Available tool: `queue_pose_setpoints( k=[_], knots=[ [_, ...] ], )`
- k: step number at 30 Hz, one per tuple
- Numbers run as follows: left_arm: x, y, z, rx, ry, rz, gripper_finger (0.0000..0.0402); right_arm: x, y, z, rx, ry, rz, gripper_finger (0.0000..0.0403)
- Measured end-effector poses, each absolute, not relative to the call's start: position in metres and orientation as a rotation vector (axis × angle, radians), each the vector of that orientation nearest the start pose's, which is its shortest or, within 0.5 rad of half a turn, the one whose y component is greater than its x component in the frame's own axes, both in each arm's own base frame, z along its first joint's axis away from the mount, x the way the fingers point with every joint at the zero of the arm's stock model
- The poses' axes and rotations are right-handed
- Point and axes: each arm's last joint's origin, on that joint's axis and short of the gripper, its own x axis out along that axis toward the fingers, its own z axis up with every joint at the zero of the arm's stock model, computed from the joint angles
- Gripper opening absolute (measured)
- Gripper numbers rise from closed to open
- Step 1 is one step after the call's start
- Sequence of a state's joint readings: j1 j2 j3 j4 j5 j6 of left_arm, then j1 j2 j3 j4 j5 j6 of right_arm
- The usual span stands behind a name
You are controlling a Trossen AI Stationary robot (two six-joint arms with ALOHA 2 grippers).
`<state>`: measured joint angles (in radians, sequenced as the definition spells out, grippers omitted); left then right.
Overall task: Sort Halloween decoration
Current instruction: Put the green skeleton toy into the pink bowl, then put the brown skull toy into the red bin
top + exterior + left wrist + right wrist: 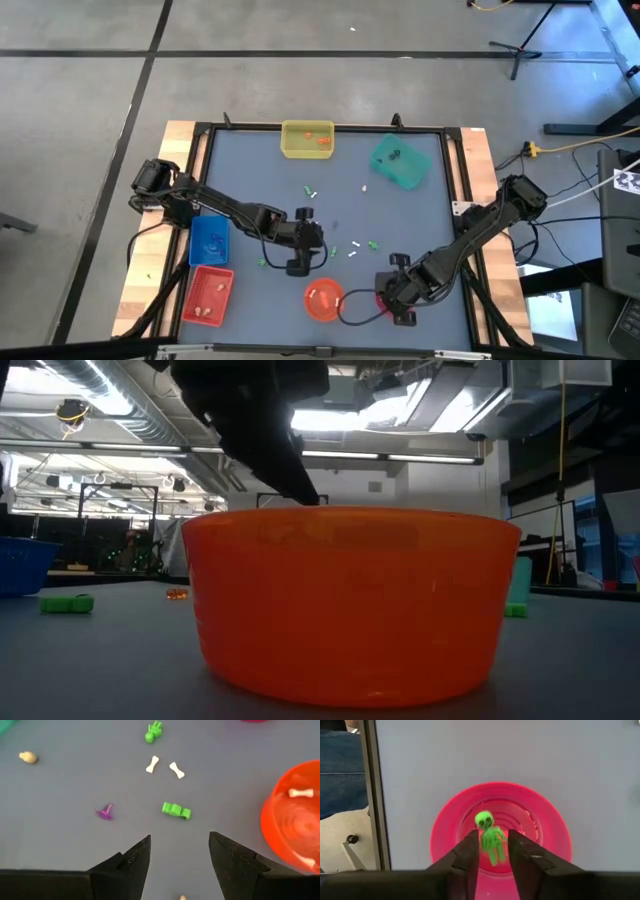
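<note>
The right tool hangs over a round pink plastic bowl with a small green skeleton toy between its fingers, which are opening to let it drop into the bowl. The left tool, fingers wide apart, hovers above the grey counter beside the round orange plastic bowl, near white bones, a green trinket and a tiny purple hat.

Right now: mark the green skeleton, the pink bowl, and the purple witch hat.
green skeleton [490, 837], right wrist view, torso
pink bowl [545, 827], right wrist view, inner wall
purple witch hat [105, 812], left wrist view, cone
</note>
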<state>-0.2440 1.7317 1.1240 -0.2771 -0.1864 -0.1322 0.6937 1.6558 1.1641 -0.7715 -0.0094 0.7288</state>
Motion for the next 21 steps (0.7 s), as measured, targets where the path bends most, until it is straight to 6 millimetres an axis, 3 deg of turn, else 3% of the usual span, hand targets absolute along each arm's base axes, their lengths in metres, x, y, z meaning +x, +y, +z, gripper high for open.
queue_pose_setpoints(
  k=[8, 21],
  knots=[
    [0.339, -0.079, 0.192, 0.050, 0.995, 0.024, 0.0186, 0.243, 0.202, 0.212, 0.183, 1.337, 0.132, 0.0147],
    [0.327, -0.078, 0.172, 0.044, 1.058, 0.008, 0.0186, 0.243, 0.202, 0.212, 0.181, 1.336, 0.132, 0.0146]
  ],
)
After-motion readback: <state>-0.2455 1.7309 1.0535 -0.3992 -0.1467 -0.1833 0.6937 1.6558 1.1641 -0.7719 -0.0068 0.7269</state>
